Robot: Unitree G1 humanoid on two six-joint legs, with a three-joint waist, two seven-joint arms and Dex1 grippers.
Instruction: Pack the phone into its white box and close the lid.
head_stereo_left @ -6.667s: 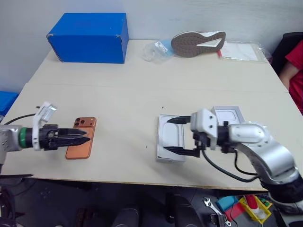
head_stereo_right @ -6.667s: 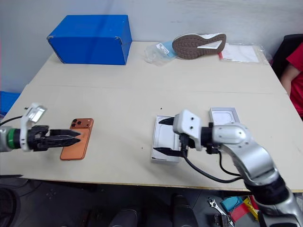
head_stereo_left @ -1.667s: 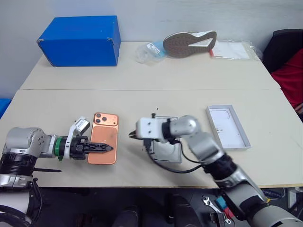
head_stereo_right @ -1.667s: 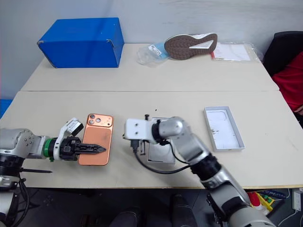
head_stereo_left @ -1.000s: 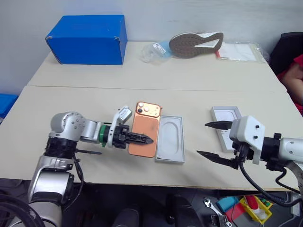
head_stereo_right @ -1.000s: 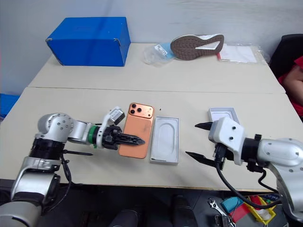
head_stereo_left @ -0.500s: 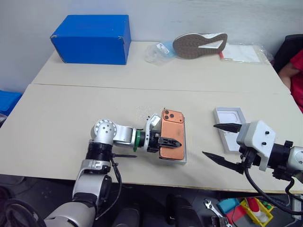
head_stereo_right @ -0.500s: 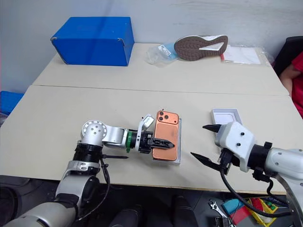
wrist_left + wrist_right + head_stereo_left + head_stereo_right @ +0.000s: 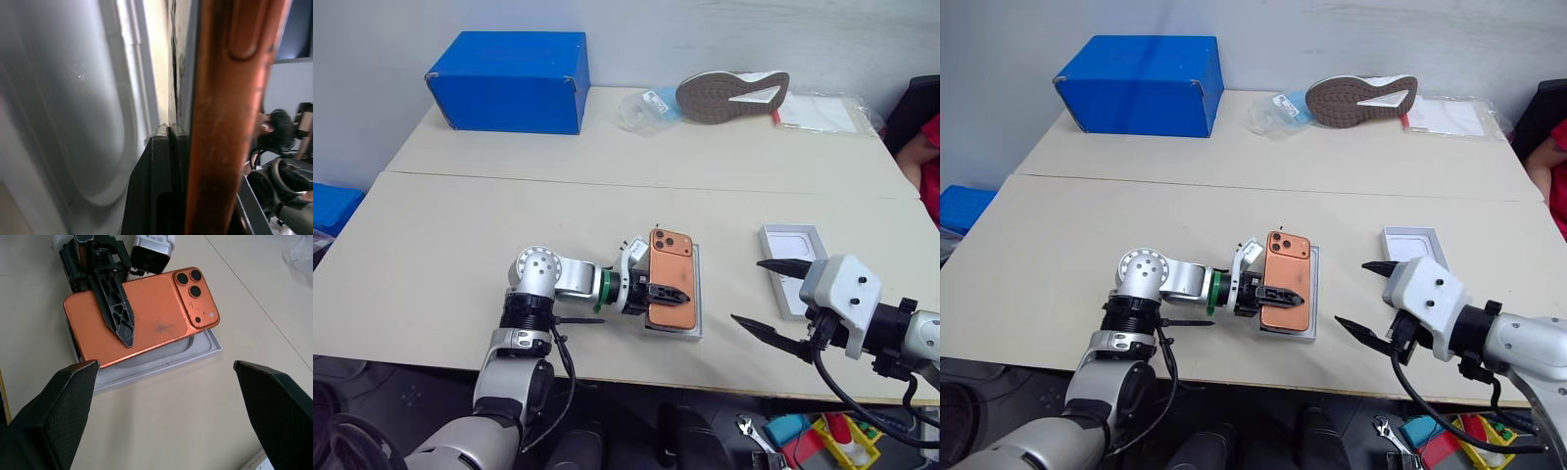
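The orange phone point(image 9: 668, 282) lies camera side up, slightly askew, over the white box point(image 9: 697, 311) near the table's front edge. My left gripper point(image 9: 677, 292) reaches in from the left and is shut on the phone. One black finger point(image 9: 116, 308) lies across the phone's back, and the other sits between the phone and the box's moulded floor point(image 9: 73, 122). My right gripper point(image 9: 747, 291) hangs open to the right of the box, holding nothing. Beyond it lies a shallow white shell point(image 9: 790, 245), the lid as far as I can tell, open side up and partly hidden.
At the back of the table are a blue box point(image 9: 509, 67), a shoe lying sole up point(image 9: 732, 91) and plastic bags point(image 9: 822, 111). A person's red sleeve point(image 9: 932, 147) shows at the right edge. Bare tabletop point(image 9: 440, 235) stretches to the left of my arm.
Over the last second my left gripper shifted the phone only slightly on top of the white box. The right gripper stayed open.
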